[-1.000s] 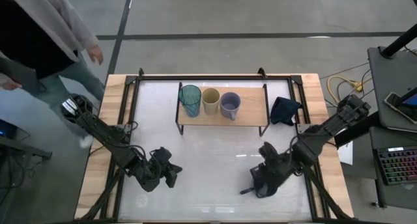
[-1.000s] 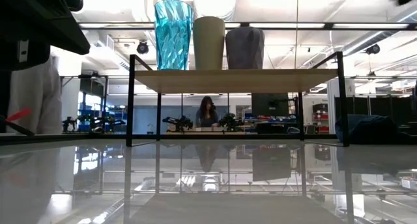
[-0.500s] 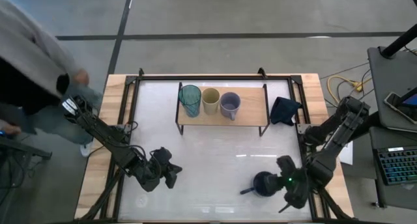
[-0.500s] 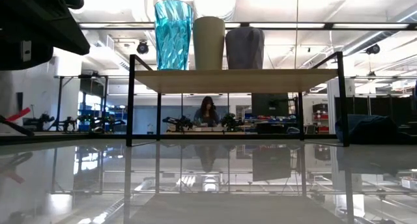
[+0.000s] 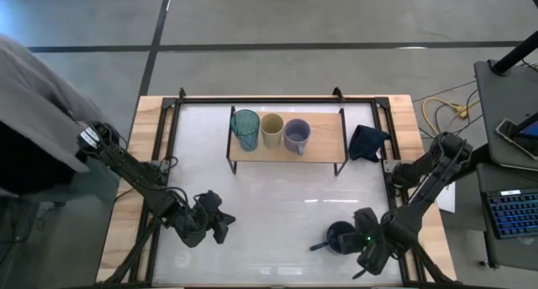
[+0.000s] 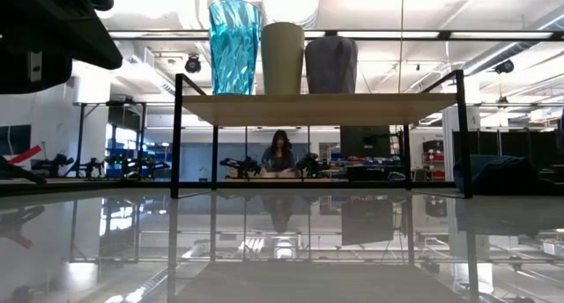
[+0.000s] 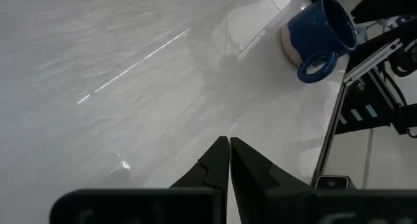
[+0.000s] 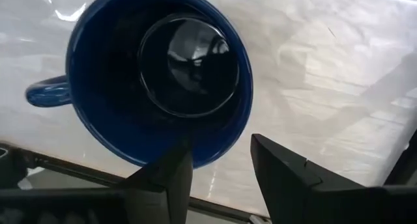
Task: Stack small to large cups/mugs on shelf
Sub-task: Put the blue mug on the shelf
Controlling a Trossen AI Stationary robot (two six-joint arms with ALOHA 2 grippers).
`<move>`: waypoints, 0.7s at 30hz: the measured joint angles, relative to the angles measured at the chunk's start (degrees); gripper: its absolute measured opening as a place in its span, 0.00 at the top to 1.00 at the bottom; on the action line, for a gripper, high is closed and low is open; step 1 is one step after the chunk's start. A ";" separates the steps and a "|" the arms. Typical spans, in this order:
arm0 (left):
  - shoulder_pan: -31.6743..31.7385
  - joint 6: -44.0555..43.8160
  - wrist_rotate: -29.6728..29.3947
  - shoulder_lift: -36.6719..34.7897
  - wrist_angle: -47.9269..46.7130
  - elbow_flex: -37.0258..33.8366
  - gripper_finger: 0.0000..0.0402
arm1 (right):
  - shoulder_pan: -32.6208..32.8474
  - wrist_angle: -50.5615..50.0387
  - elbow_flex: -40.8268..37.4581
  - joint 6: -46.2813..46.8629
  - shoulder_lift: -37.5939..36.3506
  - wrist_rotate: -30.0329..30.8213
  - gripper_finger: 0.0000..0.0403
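On the shelf [image 5: 324, 146] stand a teal tumbler [image 5: 245, 128], a cream cup [image 5: 271, 129] and a grey-lavender cup [image 5: 297, 135] in a row at its left part. The low view shows the same row: tumbler [image 6: 233, 46], cream cup [image 6: 282, 56], grey cup [image 6: 330, 63]. A dark blue mug [image 5: 340, 237] stands upright on the table at the near right, its handle [image 5: 318, 246] pointing left. My right gripper [image 5: 366, 249] is open just right of it, fingers off the rim [image 8: 215, 160]. My left gripper [image 5: 220, 226] rests shut at the near left.
A dark navy cloth [image 5: 367, 142] lies right of the shelf. A black frame [image 5: 168, 138] runs round the white tabletop. A person in grey [image 5: 34, 112] stands beyond the table's left edge. The right part of the shelf board is bare.
My right gripper, which stood over the dark blue mug, has opened partway and moved lower and toward the table's right and near edges. The mug stays upright where it was. The person at the left has shifted.
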 joint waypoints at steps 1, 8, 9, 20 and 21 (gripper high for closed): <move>0.00 0.00 0.02 0.00 -0.06 0.00 1.00 | 0.00 0.04 0.00 0.00 0.18 0.00 0.63; 0.00 0.00 0.04 0.00 -0.11 0.00 1.00 | -0.13 -0.10 -1.06 -0.04 2.13 -0.81 0.64; 0.00 0.00 0.04 0.00 -0.13 0.00 1.00 | -0.17 -0.21 -1.29 -0.04 2.42 -0.88 0.64; 0.00 0.00 0.07 0.00 0.02 0.00 1.00 | -5.72 -0.13 -4.44 -8.25 4.67 -5.05 0.79; 0.00 0.00 0.07 0.00 0.04 0.00 1.00 | -6.51 -0.02 -4.69 -9.77 4.46 -5.09 0.82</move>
